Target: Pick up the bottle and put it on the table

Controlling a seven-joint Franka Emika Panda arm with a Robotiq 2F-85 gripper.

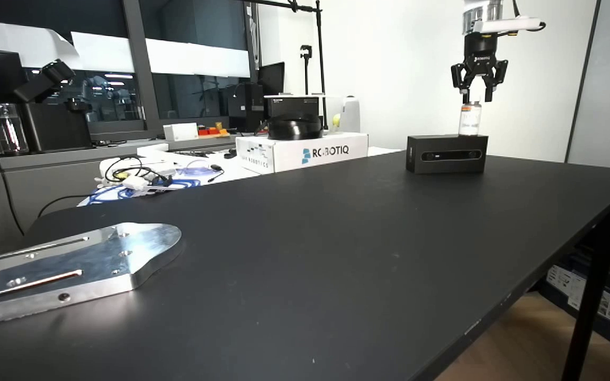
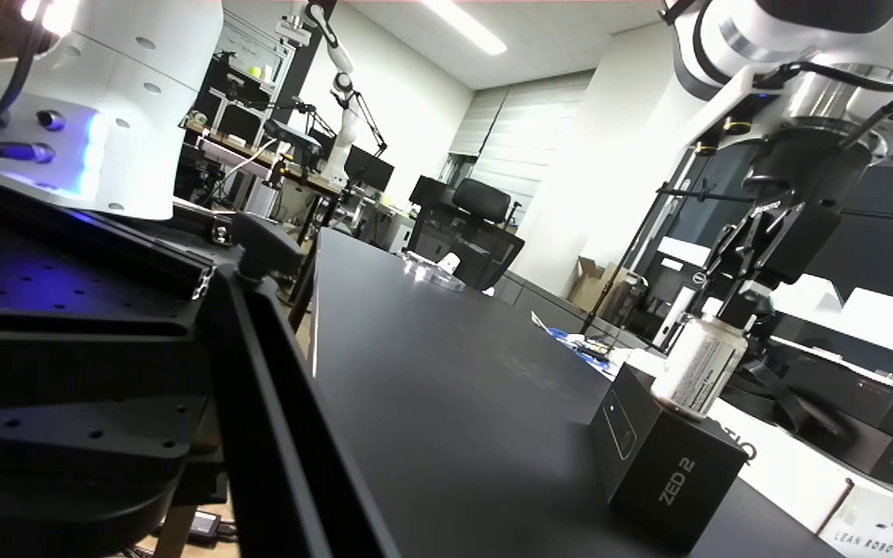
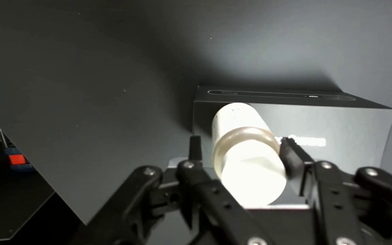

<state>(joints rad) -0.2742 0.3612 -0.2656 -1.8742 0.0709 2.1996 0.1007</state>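
We see the bottle (image 1: 469, 120) upright on the black box (image 1: 445, 154), beneath the gripper (image 1: 477, 100), its long axis roughly in line — fingers (image 3: 195, 148) parted, the cap (image 3: 254, 172) between them but nearer the one at right in the wrist view, so our closing may nudge it.

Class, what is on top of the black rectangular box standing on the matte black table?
A pale, cylindrical, white-capped bottle stands upright near one end of the box; the patch beneath it is covered.
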